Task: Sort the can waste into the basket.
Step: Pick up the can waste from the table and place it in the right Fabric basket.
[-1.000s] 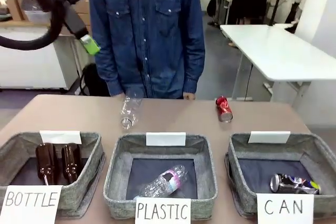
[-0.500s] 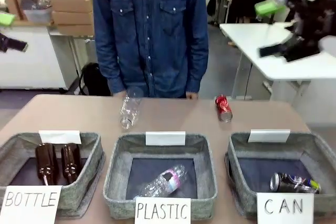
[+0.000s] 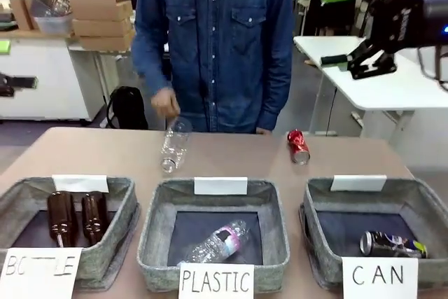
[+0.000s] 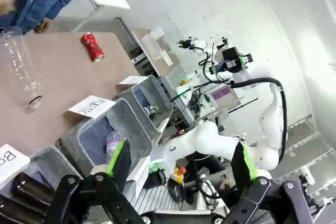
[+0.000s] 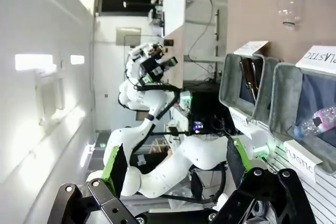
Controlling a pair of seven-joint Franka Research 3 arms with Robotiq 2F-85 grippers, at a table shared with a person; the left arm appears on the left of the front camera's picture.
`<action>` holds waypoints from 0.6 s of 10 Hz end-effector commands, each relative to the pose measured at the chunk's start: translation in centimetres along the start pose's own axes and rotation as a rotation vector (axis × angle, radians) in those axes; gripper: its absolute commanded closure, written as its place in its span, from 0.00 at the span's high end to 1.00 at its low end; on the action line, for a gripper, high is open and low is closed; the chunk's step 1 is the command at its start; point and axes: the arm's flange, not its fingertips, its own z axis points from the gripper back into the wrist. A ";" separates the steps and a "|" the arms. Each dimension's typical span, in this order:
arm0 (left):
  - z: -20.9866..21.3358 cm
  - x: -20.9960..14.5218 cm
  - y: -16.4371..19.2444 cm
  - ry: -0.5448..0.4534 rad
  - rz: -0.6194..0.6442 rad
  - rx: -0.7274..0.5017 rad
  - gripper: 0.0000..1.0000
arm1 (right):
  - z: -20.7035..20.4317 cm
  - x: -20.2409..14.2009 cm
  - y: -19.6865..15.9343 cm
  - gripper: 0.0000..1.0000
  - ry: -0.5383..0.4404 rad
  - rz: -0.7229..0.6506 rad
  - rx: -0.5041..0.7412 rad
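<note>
Since 1 s ago: the left arm has swung from top left out to the left edge, the right arm has come in top right, and the person's hand [image 3: 165, 103] is now by the clear bottle [image 3: 173, 146].

Front view: right gripper [image 3: 337, 27] hangs high at right, jaws wide, nothing in them. Left gripper [image 3: 8, 65] is at the far left edge, also wide & empty. Red can [image 3: 299, 145] lies on its side on the table [image 3: 105, 152], far side, right of centre, below & left of the right gripper, so the right arm is much nearer. Its long axis runs approx near-to-far, near end leaning slightly right. Dark can [image 3: 392, 244] lies in the CAN basket [image 3: 413, 185], long axis left-right.

Left wrist view: fingers [image 4: 119, 156] spread, empty; red can well beyond the basket row.

Right wrist view: fingers [image 5: 115, 170] spread, empty, aimed along the baskets' front edge, not at the table top.
</note>
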 end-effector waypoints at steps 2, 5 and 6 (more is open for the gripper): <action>0.3 0.8 -1.0 0.037 -0.005 0.017 1.00 | 0.2 -0.6 -0.2 1.00 0.022 0.041 -0.006; 0.3 0.8 -1.0 0.037 -0.005 0.017 1.00 | 0.2 -0.6 -0.2 1.00 0.022 0.041 -0.006; 0.3 0.8 -1.0 0.037 -0.005 0.017 1.00 | 0.2 -0.6 -0.2 1.00 0.022 0.041 -0.006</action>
